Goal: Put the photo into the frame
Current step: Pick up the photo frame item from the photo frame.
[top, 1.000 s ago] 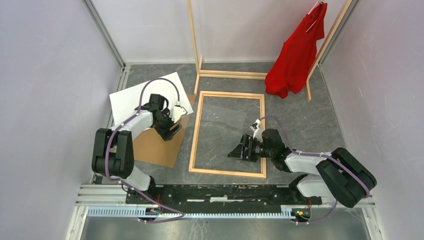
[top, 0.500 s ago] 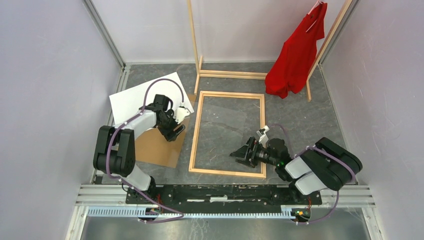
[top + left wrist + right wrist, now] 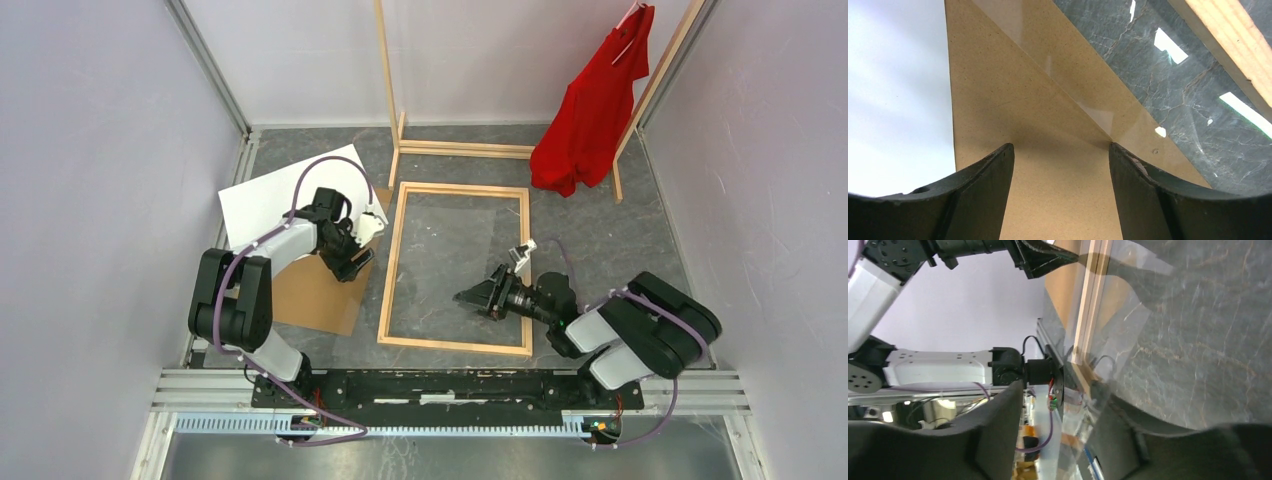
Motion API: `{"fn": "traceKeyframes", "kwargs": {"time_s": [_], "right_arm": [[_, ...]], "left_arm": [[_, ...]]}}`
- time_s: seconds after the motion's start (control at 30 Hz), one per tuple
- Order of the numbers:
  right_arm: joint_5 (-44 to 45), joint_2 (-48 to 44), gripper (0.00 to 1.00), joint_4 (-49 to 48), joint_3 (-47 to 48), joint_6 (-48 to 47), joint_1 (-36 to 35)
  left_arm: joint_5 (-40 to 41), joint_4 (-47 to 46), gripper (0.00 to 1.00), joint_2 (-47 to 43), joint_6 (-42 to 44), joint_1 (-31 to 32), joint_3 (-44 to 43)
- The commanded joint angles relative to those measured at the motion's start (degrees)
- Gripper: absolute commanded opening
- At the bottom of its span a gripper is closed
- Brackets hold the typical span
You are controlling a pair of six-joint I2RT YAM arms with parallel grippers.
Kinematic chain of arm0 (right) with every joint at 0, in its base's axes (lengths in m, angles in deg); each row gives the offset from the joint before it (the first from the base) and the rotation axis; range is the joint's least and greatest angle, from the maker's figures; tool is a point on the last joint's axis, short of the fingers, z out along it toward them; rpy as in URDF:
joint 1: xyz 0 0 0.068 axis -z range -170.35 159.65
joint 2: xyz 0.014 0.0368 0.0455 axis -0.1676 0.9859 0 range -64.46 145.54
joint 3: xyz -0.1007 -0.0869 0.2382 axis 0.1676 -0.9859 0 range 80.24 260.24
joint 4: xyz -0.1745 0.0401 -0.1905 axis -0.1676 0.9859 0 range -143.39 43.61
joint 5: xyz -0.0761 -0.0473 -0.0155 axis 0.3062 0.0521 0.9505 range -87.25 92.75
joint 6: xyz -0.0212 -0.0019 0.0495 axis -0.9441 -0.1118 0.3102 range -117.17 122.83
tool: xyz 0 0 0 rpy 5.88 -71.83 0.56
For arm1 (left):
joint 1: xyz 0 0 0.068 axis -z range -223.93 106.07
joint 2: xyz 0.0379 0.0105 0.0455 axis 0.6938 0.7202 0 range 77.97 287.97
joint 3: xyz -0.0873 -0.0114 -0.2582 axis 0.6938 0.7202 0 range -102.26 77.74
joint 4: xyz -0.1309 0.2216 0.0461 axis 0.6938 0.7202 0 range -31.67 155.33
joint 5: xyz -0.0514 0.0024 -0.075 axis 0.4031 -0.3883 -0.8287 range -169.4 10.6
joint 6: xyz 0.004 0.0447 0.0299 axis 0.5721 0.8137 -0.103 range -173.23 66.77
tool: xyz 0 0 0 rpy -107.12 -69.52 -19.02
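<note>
At the table's left rear, the photo (image 3: 265, 195) lies white side up, partly over the cardboard (image 3: 310, 295), beside the frame (image 3: 391, 270). Above the cardboard the left gripper (image 3: 1060, 147) hovers with fingers wide. The right gripper (image 3: 466, 298), fingers apart, sits inside the frame.

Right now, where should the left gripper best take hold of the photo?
Probably the photo by its near edge, where it overlaps the cardboard backing, approached low from the frame side by the left gripper. It lies flat, white side up, so only an edge offers a pinch.
</note>
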Motion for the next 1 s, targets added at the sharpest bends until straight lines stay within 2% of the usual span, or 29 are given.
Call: {"fn": "traceKeyframes", "kwargs": {"time_s": [0.0,0.1,0.17,0.27,0.37,0.43,0.63,0.8,0.97], "right_arm": [[4.0,-7.8,0.53,16.5,5.4,-10.2,-0.2],[11.8,-15.4,0.39,37.7,11.4,-20.8,-0.2],[15.4,-18.3,0.32,47.8,15.3,-25.7,0.5],[14.1,-18.5,0.25,54.0,19.0,-29.5,3.5],[10.7,-16.6,0.11,58.0,21.2,-31.8,6.6],[10.0,-16.1,0.06,58.9,21.1,-32.6,7.4],[13.1,-19.3,0.02,59.3,17.9,-33.0,8.4],[14.9,-24.3,0.01,51.8,10.0,-28.4,10.1],[16.3,-27.8,0.00,48.0,6.1,-25.6,11.2]], "left_arm": [[-2.0,1.0,0.76,0.1,-1.9,0.6,-1.9],[-3.8,2.5,0.77,0.3,-1.4,0.6,-2.5],[-3.7,2.5,0.77,0.7,-1.0,0.6,-2.5],[-3.9,3.0,0.77,1.1,-1.0,0.6,-2.9],[-4.1,3.1,0.77,0.9,-1.4,0.6,-3.7],[-3.7,3.5,0.78,0.9,-2.0,0.6,-5.1],[-2.9,4.4,0.78,1.4,-4.9,0.3,-9.5],[-4.0,6.1,0.78,2.4,-7.1,0.2,-13.5],[-4.0,6.4,0.78,3.9,-8.3,0.2,-15.7]]}}
